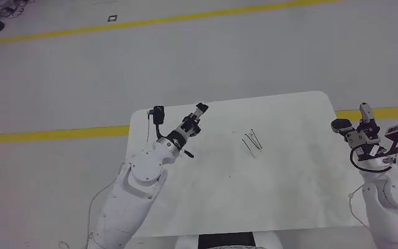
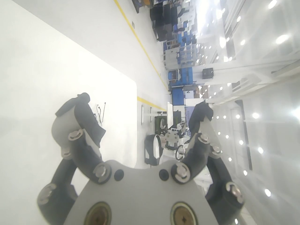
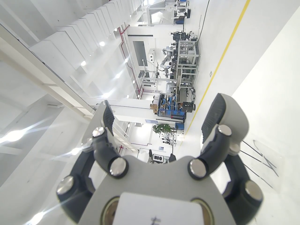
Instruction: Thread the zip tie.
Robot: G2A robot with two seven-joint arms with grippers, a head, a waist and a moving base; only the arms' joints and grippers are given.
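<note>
Zip ties (image 1: 252, 142) lie on table (image 1: 280, 187), well inside edges.

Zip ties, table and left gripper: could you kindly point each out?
zip ties (image 1: 252, 142), top view, middle of the bundle.
table (image 1: 280, 187), top view, bare surface.
left gripper (image 2: 143, 104), left wrist view, midway between its open jaws.

The white table (image 1: 280, 199) before me has rounded corners and stands on a pale grey floor (image 1: 249, 56). A yellow line (image 1: 62, 134) crosses the floor and passes out of sight behind the table. A second yellow line (image 1: 186, 18) lies farther off, a small dark square (image 1: 112, 18) just beside it. Beyond, I see blue racks (image 3: 172, 108), a green potted plant (image 3: 161, 128) and bright ceiling lights (image 2: 282, 39).
</note>
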